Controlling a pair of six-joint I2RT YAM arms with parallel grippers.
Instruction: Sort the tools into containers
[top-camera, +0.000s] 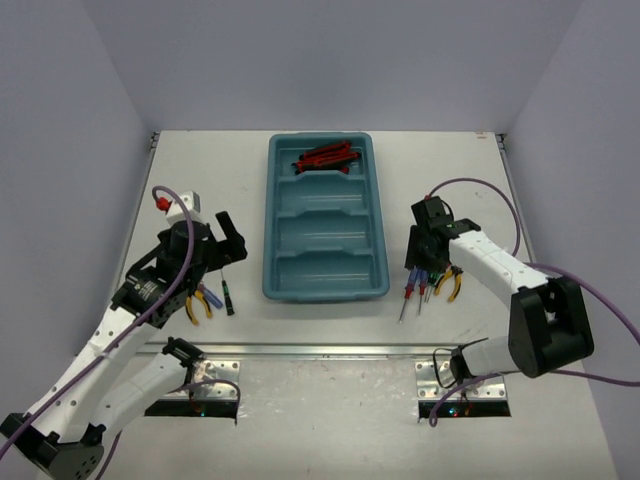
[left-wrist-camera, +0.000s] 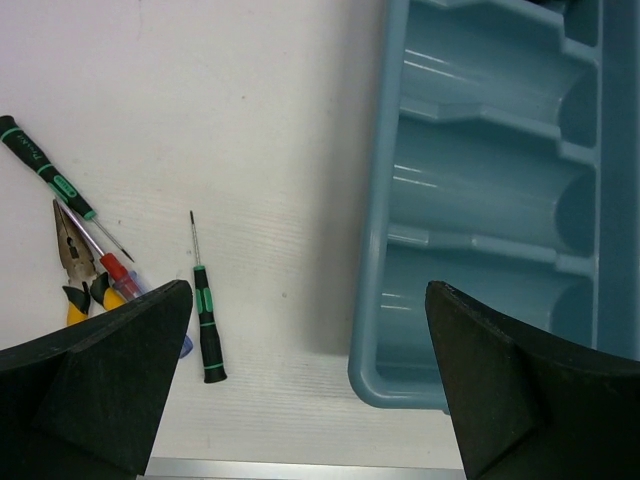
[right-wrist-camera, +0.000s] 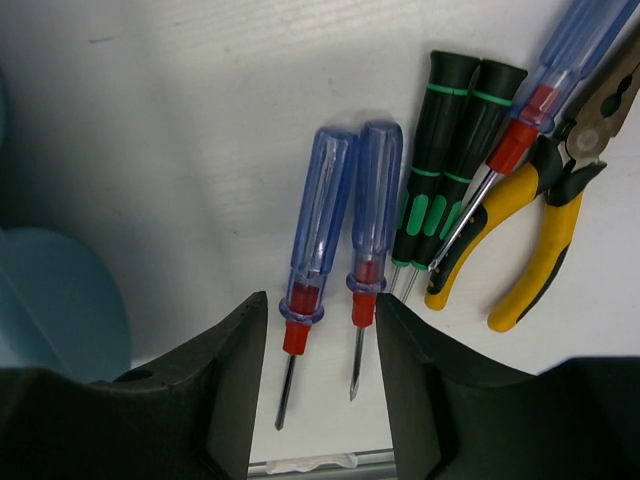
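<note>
1. Left pile, on the table (top-camera: 200, 170) near-left of the tray: left pliers (left-wrist-camera: 72, 262) with yellow handles, a red-collared screwdriver (left-wrist-camera: 116, 272) lying against them, one outer black-green screwdriver (left-wrist-camera: 45, 170) furthest from the tray, and one lone black-green screwdriver (left-wrist-camera: 205, 318) apart, closer to the tray.
2. Left gripper (left-wrist-camera: 308, 300): fingers spread wide, holding nothing, above the strip between that pile and the tray's near-left corner.
3. Tray (top-camera: 272, 215): four compartments, with red-black utility knives (top-camera: 328, 158) in the farthest one.
4. Right gripper (right-wrist-camera: 320, 300): fingers apart, low over the table, straddling the shafts of two blue-handled screwdrivers (right-wrist-camera: 318, 225) lying side by side. Contact: can't tell.
5. Just right of those: paired black-green screwdrivers (right-wrist-camera: 440, 170) side by side, then a third blue-handled screwdriver (right-wrist-camera: 555, 70) crossing the right pliers (right-wrist-camera: 540, 240).
</note>
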